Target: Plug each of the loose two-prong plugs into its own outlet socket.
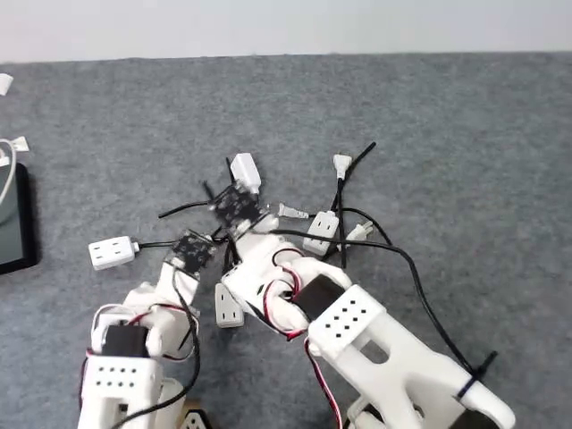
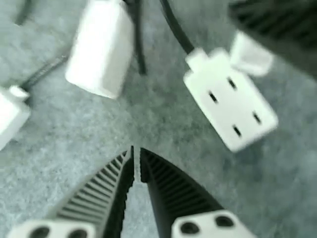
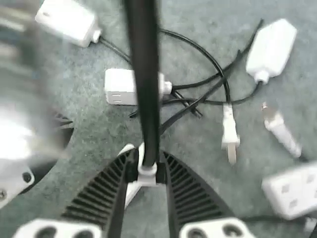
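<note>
Plugs are not yet home, as far as I can judge: I see none seated in a socket. My right gripper (image 3: 147, 157) has its jaws clamped on one plug (image 3: 142, 177), whose black cord (image 3: 143, 74) runs away from the jaws over the tangle in the middle of the desk (image 1: 465, 116). Two more loose plugs lie on the desk just beyond, one (image 3: 229, 131) beside the crossing cords and another (image 3: 280, 130) near it, both with prongs bare. My left gripper (image 2: 136, 152) hangs low over the desk with its jaws shut and nothing between them. A white socket (image 2: 230, 106) lies near it, its slots facing up and free. Other sockets lie scattered around the tangle, one (image 1: 112, 253) apart from the rest towards the left arm's side. I take the work to be at its start: one plug in hand needs a socket, at least two are left to pick up, and the slots I can see are empty.
</note>
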